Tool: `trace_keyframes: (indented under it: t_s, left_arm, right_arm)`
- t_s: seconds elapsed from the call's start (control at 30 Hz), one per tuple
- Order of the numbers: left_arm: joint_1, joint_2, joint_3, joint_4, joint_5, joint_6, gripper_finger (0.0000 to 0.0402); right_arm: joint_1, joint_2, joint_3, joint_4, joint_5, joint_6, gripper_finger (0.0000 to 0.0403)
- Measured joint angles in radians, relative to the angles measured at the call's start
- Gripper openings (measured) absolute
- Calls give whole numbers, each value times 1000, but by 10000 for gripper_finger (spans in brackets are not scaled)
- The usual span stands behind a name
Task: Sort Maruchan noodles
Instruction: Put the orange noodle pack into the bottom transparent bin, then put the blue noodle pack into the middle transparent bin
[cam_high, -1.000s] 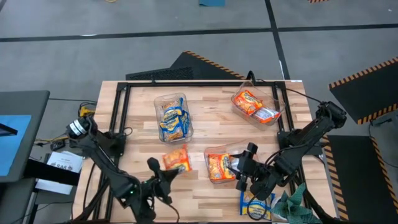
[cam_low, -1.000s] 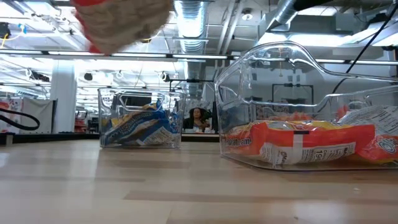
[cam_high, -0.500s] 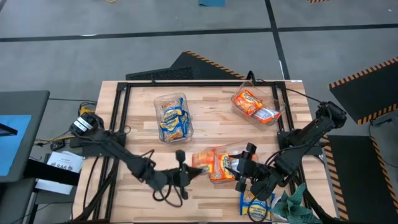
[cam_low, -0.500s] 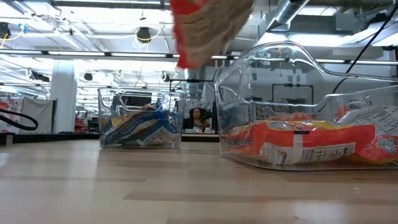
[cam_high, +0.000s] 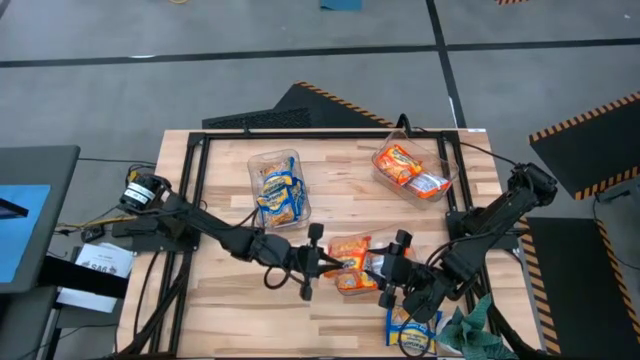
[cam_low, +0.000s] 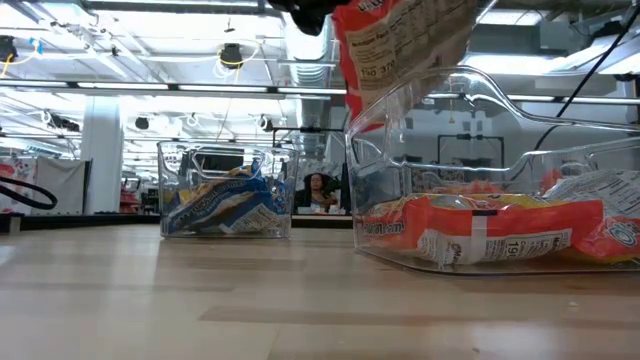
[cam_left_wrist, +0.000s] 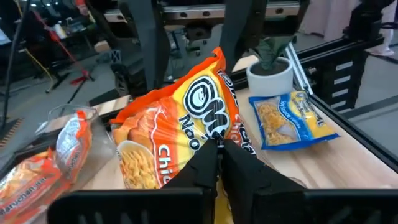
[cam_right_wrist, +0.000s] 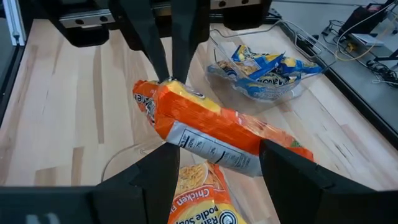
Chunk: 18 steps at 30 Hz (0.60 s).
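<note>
From above, three bins already hold sorted noodles while the left hand (cam_high: 322, 262) pinches an orange packet (cam_high: 350, 249) over the near bin (cam_high: 352, 283); its wrist view shows a yellow packet (cam_left_wrist: 287, 120) unsorted on the worktop (cam_left_wrist: 323, 168); the right hand (cam_high: 392, 285) waits open nearby.

The place was a robotics lab in a large industrial hall. The wooden bench (cam_high: 220, 180) sat in a black metal frame (cam_high: 190, 190) on grey concrete floor with hazard-striped mats (cam_high: 585, 125). Behind it ran exposed ceiling ducts (cam_low: 310, 30), strip lights and a seated person (cam_low: 318, 190).
</note>
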Motion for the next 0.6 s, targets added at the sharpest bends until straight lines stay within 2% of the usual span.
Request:
trace_keyframes:
  t_s: [0.13, 0.43, 0.6]
  left_arm:
    - [1, 0, 0, 1, -52, 1, 40]
    - [1, 0, 1, 2, -85, -23, 145]
    - [-30, -53, 1, -26, -130, 7, 172]
  right_arm:
    - [0, 0, 0, 0, 0, 0, 244]
    - [20, -34, 0, -4, -1, 1, 244]
    - [57, -68, 0, -13, 2, 41, 244]
